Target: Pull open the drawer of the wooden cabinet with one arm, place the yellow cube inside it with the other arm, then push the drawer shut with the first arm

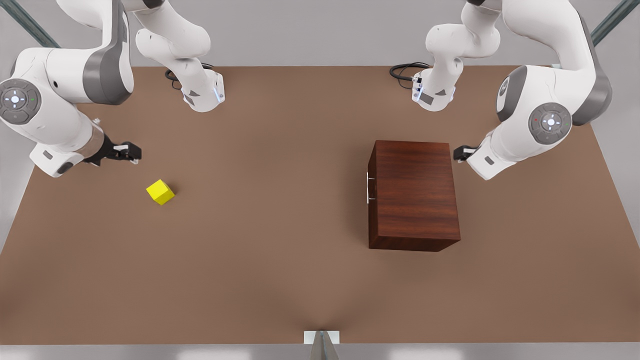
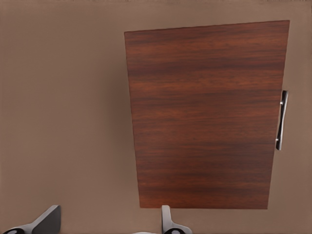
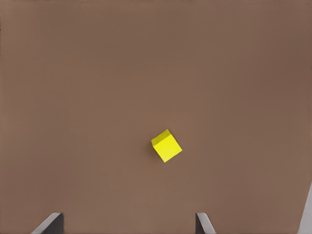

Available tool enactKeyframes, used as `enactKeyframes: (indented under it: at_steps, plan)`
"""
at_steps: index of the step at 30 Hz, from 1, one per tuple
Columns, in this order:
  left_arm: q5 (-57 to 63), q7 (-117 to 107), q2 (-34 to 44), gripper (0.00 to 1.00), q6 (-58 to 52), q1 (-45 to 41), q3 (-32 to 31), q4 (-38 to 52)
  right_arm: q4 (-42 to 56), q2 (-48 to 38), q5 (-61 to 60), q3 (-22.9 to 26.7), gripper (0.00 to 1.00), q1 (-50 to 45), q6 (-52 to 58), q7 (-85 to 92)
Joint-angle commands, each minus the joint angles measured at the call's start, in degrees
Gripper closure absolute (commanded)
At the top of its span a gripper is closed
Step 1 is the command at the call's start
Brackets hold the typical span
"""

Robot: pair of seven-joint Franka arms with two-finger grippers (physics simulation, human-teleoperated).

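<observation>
Nothing is being gripped yet; opening step is pending. Left gripper (image 1: 459,153), fingers spread, is hovering beside the boxy dark reddish-brown wooden cabinet (image 1: 413,192), drawer shut, thin silver bar handle (image 1: 369,187) on far side. Right gripper (image 1: 131,151), also spread, is waiting near the small yellow cube (image 1: 160,192) on the brown table (image 1: 270,260). Next: left needs to reach round & pinch handle.

Bright even overhead light, soft faint shadows beside yellow cube (image 1: 160,192) and wooden cabinet (image 1: 414,195); no glare

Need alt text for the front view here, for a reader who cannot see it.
A closed wooden cabinet stands on a brown table, handle facing a yellow cube. The left claw hovers by the cabinet, the right claw near the cube.
</observation>
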State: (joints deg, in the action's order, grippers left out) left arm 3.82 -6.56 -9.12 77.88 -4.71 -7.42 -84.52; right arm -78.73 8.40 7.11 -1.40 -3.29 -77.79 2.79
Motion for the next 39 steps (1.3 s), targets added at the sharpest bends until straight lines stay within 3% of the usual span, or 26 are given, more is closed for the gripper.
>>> enactKeyframes:
  at_steps: [1, 4, 6, 8, 11, 16, 19, 23, 39]
  plan:
    - [0.0, -2.7, 0.1, 0.0, 2.1, 0.0, -0.1, 0.0, 0.0, 0.0, -0.2, 0.1, 0.0, 0.1, -2.2, 1.5]
    - [0.6, -14.9, -4.8, 0.0, 2.7, -14.1, -1.5, 1.4, -0.6, 2.7, 1.4, 0.7, 0.0, 1.1, -2.3, 1.3]
    - [3.3, -28.1, -12.5, 0.0, 5.4, -23.9, -2.0, 7.6, -3.5, 6.5, 1.1, 0.8, 0.02, 4.2, -4.6, -2.1]
    - [5.1, -39.7, -15.3, 0.0, 13.3, -28.9, -2.0, 7.3, -12.4, 6.9, 1.4, 1.5, 0.0, 6.6, -13.8, -9.0]
    - [8.0, -50.9, -19.4, 0.0, 21.2, -32.8, -2.2, 5.4, -19.7, 6.1, 1.4, 1.8, 0.0, 7.6, -18.7, -18.5]
    - [14.0, -56.6, -20.3, 0.0, 30.3, -33.5, -2.2, -2.7, -30.5, 3.9, 0.4, 1.6, 0.0, 7.9, -31.2, -25.0]
    - [17.2, -56.9, -22.0, 0.0, 24.1, -34.1, -2.2, -1.4, -33.2, 5.6, -1.4, 1.6, 0.0, 8.1, -35.3, -29.8]
    - [17.0, -58.9, -22.7, 0.0, 24.1, -34.1, -2.2, -1.1, -37.7, 5.7, -2.5, 1.7, 0.0, 9.2, -41.7, -31.5]
    - [16.8, -58.5, -26.8, 0.0, 22.0, -31.1, -2.0, 1.0, -46.0, 9.2, -1.4, 1.7, 0.0, 11.5, -48.9, -29.1]
